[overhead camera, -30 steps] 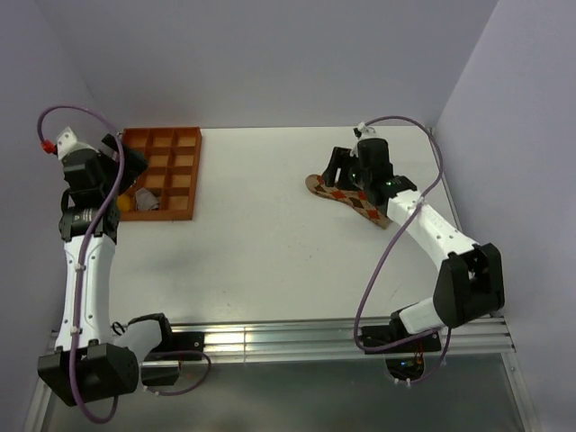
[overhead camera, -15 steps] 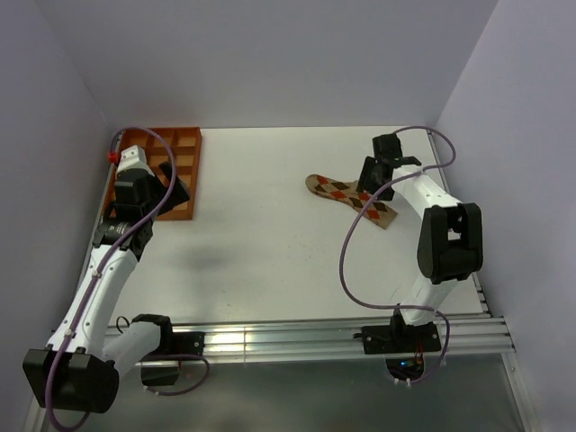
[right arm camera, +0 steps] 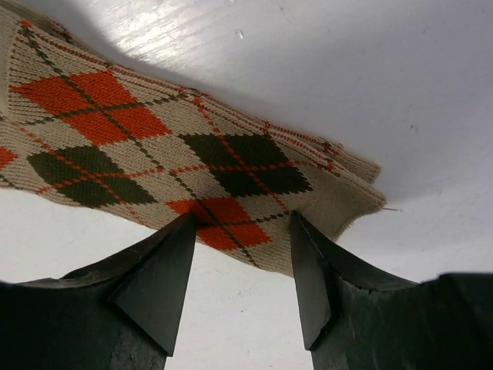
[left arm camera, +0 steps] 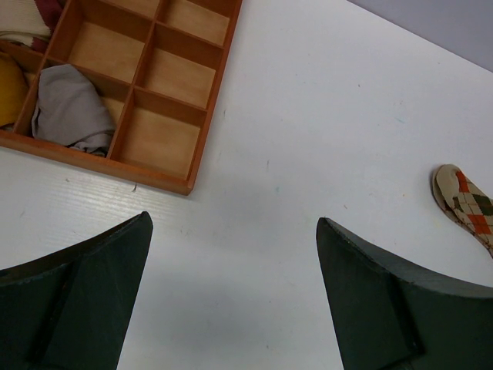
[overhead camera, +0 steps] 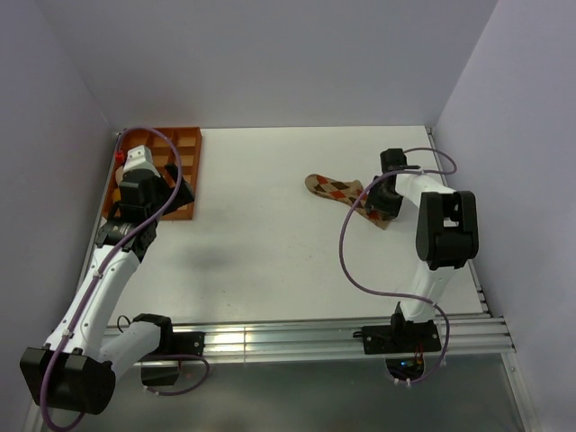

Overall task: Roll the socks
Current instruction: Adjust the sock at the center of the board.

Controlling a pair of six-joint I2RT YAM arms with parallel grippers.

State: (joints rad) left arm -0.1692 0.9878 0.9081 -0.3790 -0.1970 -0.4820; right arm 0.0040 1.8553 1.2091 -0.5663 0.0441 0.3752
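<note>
Right gripper (right arm camera: 243,223) over the argyle sock (overhead camera: 328,188)
Jaws sat part-open straddling its cuff, sock flat on the table's (overhead camera: 270,225) right side. Left gripper (left arm camera: 233,223) gaped wide, empty, by the tray (left arm camera: 206,131).

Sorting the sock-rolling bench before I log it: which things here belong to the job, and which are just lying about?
Job: argyle sock.
Lying about: compartment tray, with a grey cloth and a yellow item inside it. Whether the cloth is a sock is unclear.

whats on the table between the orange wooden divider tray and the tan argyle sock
Nothing: only bare white tabletop separates the orange wooden divider tray from the tan argyle sock, as the top view shows.
</note>
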